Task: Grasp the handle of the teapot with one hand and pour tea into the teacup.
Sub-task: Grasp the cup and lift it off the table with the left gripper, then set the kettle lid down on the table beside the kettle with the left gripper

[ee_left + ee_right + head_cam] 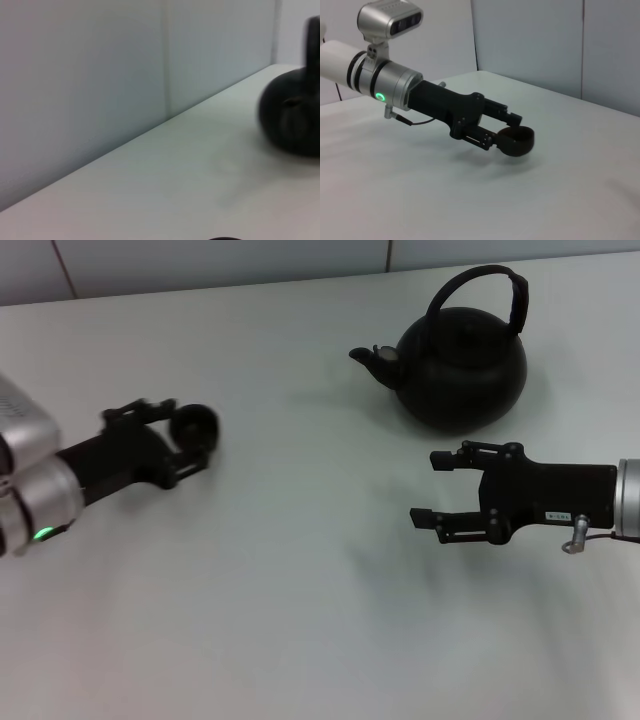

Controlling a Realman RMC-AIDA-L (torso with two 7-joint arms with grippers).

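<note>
The teapot [463, 365] stands at the upper right of the head view, spout pointing left, handle [478, 288] arched upright. The right gripper [427, 488], fingers apart, hovers just below it. At left, the left gripper [185, 435] clamps the teacup [195, 427] above the table [300, 590]

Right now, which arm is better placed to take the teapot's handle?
The right. Its tool is open and empty, just in front of the teapot, below the handle. The left tool is far from the teapot and already shut on the teacup.
</note>
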